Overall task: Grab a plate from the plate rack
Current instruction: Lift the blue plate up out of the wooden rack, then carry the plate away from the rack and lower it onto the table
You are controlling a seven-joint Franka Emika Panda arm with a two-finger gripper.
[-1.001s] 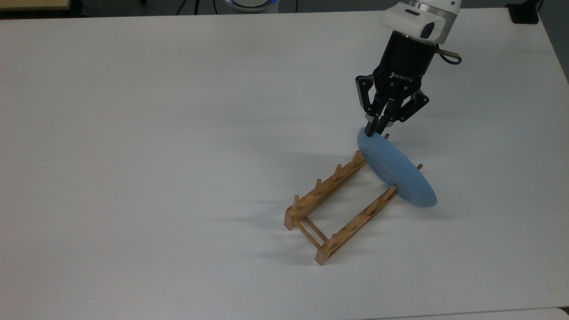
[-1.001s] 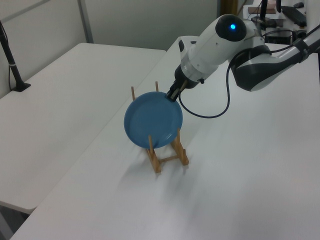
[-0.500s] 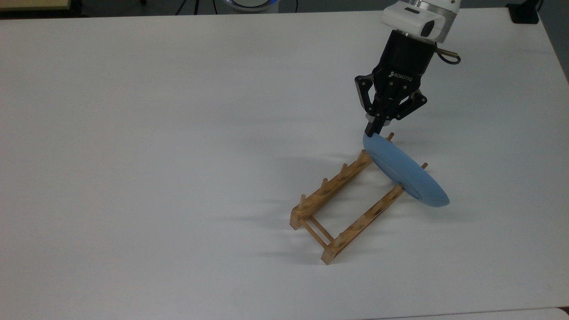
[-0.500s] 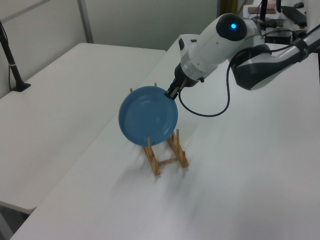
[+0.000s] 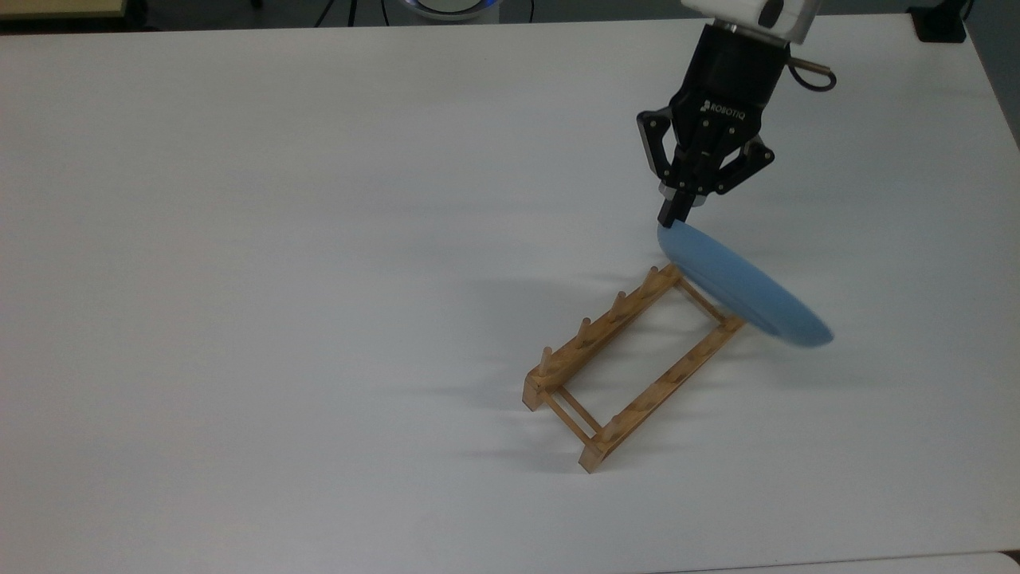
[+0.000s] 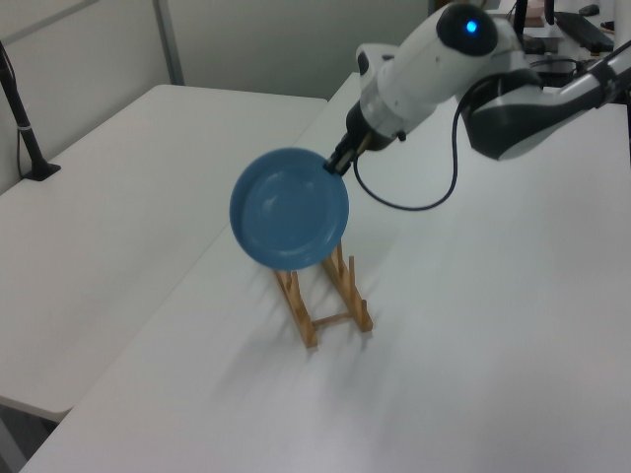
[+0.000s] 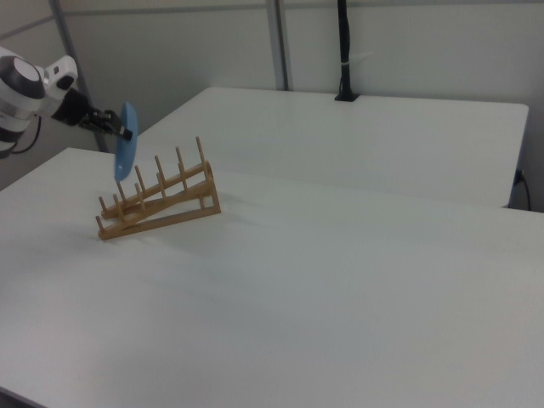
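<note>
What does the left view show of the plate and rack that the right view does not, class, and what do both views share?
The left view shows the plate's round blue face, with the plate rack seen end-on below it. The right view shows the plate edge-on as a thin sliver, the plate rack side-on with its row of upright pegs, and a black pole on the far table. Both show the gripper shut on the plate's rim, holding it above the rack's end on the white table.

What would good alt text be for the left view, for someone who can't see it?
A robot arm's gripper pinches the upper rim of a round blue plate, holding it on edge just above a small wooden plate rack on a white table. A black cable loops below the arm, and a second white table stands alongside.
</note>
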